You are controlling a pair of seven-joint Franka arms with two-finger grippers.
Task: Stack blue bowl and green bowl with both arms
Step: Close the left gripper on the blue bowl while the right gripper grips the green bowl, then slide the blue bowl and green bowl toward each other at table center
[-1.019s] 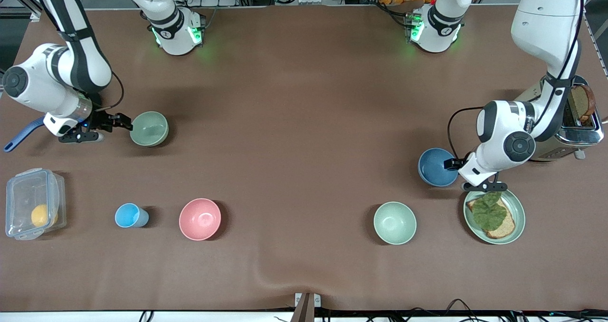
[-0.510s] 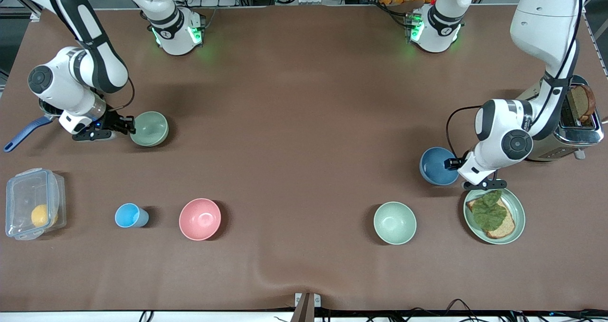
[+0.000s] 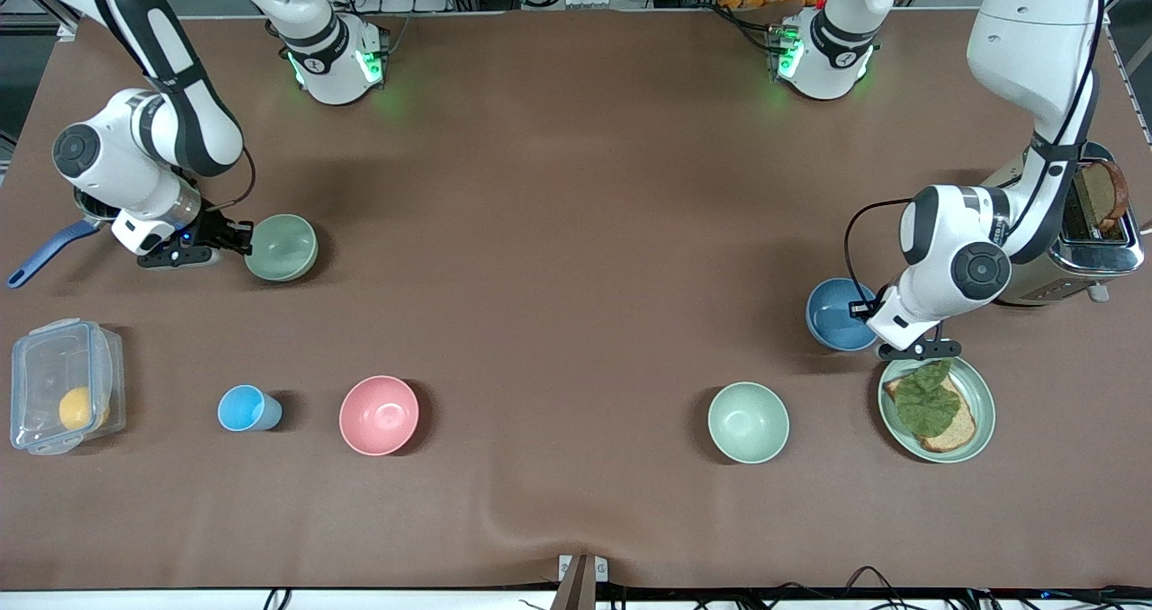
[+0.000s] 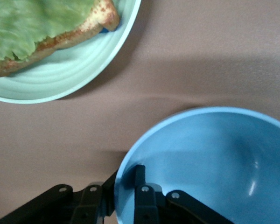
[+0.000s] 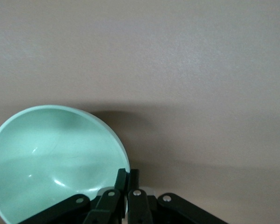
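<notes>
Brown and wide, the surface (image 3: 576, 232) is carrying a two-armed pick. Near the right arm's edge, the right hand (image 3: 241, 237) is pinching the rim of the green bowl (image 3: 282, 246), one finger inside the wall and one outside, as the right wrist view shows. Near the left arm's edge, the left hand (image 3: 866, 309) is clamping the rim of the blue bowl (image 3: 837, 315) the same way, just beside the green plate (image 3: 983, 412) with bread and lettuce. Both bowls appear to be still on the table, so the lifting step seems not to have begun. Next, each arm probably needs to carry its bowl toward the middle and lower one squarely into the other. A pink bowl (image 3: 379, 415) and a mint bowl (image 3: 748, 422) are sitting nearer the front edge, unused.
</notes>
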